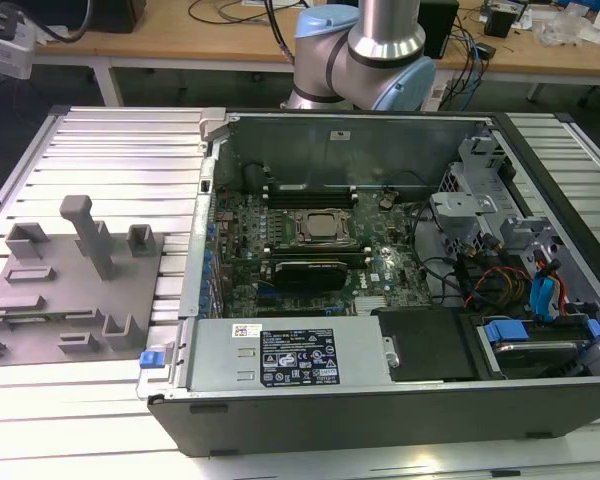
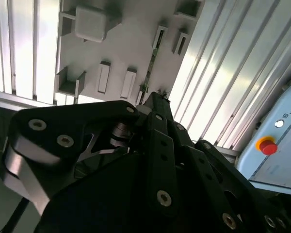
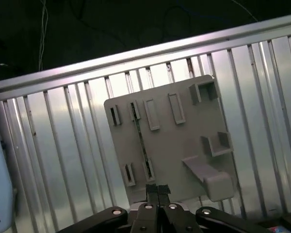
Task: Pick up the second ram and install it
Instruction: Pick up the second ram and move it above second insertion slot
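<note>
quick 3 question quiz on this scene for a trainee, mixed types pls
1. True or false: the second ram is already seated inside the computer case.
2. Multiple choice: in the first wrist view, the gripper is A) wide open, B) shut and empty, C) shut on the ram.
3. Short answer: in the exterior view, on which side of the computer case does the grey tray lie?

Key
1. False. It stands on edge in the grey tray.
2. B.
3. The exterior view's left.
</note>
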Action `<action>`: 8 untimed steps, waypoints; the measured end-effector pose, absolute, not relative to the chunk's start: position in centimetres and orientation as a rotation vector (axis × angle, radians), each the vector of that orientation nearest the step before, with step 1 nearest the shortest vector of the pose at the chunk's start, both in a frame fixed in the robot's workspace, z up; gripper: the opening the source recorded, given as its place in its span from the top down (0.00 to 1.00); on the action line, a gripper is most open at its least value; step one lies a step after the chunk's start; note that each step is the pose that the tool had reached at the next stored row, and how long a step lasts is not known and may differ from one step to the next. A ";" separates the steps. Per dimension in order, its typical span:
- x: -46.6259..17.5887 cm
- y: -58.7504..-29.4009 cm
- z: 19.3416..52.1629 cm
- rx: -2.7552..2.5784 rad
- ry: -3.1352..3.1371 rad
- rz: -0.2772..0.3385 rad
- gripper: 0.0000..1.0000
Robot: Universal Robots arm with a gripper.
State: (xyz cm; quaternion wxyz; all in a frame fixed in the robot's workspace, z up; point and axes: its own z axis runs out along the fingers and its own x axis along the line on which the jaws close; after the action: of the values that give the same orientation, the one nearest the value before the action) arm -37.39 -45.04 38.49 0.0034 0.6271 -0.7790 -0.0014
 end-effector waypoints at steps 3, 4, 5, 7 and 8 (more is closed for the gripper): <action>-37.4 -45.0 38.5 2.035 -2.385 -0.005 0.89; -37.4 -45.0 38.5 2.060 -2.363 -0.005 0.89; -37.4 -45.0 38.5 2.062 -2.361 -0.005 0.89; -37.4 -45.0 38.5 2.062 -2.361 -0.005 0.89; -37.4 -45.0 38.5 2.062 -2.361 -0.005 0.89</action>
State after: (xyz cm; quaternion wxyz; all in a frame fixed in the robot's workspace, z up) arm -37.38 -45.05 38.49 0.0035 0.6578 -0.7532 -0.0015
